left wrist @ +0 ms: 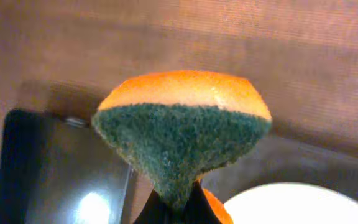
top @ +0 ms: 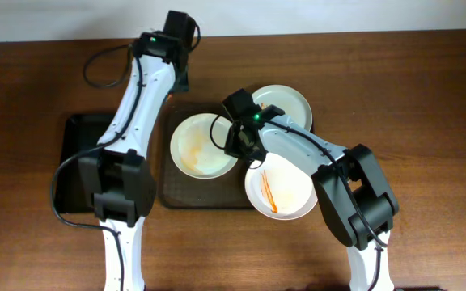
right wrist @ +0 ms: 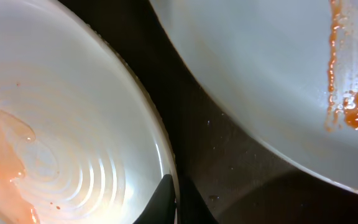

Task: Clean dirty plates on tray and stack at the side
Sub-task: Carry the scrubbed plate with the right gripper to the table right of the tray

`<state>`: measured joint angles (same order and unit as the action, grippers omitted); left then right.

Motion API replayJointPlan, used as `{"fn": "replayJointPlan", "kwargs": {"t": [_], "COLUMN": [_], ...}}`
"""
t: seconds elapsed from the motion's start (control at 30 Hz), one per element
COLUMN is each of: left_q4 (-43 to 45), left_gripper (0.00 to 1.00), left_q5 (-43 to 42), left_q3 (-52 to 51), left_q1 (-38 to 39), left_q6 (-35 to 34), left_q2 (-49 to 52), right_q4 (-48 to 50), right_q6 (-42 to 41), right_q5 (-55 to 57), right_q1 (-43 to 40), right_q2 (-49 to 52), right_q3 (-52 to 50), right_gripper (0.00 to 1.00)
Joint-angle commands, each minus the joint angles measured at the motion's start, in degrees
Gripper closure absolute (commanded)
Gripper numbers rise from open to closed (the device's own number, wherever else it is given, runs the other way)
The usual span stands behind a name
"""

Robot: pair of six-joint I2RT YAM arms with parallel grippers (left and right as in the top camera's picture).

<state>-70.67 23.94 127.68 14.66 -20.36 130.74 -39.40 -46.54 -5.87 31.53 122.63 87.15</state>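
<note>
A brown tray (top: 176, 194) holds a white plate with a faint orange smear (top: 196, 145); it also shows in the right wrist view (right wrist: 67, 143). A second plate with an orange sauce streak (top: 285, 190) lies over the tray's right edge. A plate (top: 290, 101) with orange sauce streaks lies behind and shows in the right wrist view. My right gripper (right wrist: 176, 199) is shut on the right rim of the smeared plate. My left gripper (left wrist: 179, 208) is shut on an orange and green sponge (left wrist: 182, 130), held above the table behind the tray.
A black tray (top: 79, 162) lies left of the brown tray; it shows in the left wrist view (left wrist: 55, 168). My left arm crosses over it. The brown wooden table (top: 427, 97) extends to the right and far side.
</note>
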Motion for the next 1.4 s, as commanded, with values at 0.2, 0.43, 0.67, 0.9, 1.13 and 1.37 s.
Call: {"fn": "replayJointPlan", "kwargs": {"t": [0.2, 0.43, 0.67, 0.9, 1.13, 1.37], "left_q4": [-17.31, -14.43, -13.84, -13.77, -13.79, -13.79], "left_gripper": [1.0, 1.0, 1.0, 1.0, 1.0, 1.0], "left_q5": [-12.92, -27.93, -40.28, -40.26, -40.26, -40.24], "left_q3": [3.61, 3.63, 3.61, 3.63, 3.63, 3.63], "left_q1": [-9.16, -16.04, -17.92, -17.92, -17.92, -17.81], "left_q6": [3.21, 12.72, 21.31, 21.31, 21.29, 21.29], "left_q2": [-0.17, -0.17, -0.17, -0.17, -0.17, -0.17], "right_q4": [2.62, -11.61, -14.43, -14.97, -19.91, -27.85], "right_q6": [8.26, 15.3, 19.37, 18.62, 20.44, 25.35], "right_q5": [-0.59, 30.12, 78.66, 60.89, 8.44, 3.98], "right_q1": [-0.44, 6.95, 25.05, 24.33, -2.23, -36.13], "right_q2": [0.66, -13.51, -13.27, -13.31, -19.71, -21.66], "right_q3": [-1.55, 7.93, 9.16, 9.16, 9.18, 5.14], "right_gripper": [0.96, 0.96, 0.96, 0.96, 0.96, 0.96]}}
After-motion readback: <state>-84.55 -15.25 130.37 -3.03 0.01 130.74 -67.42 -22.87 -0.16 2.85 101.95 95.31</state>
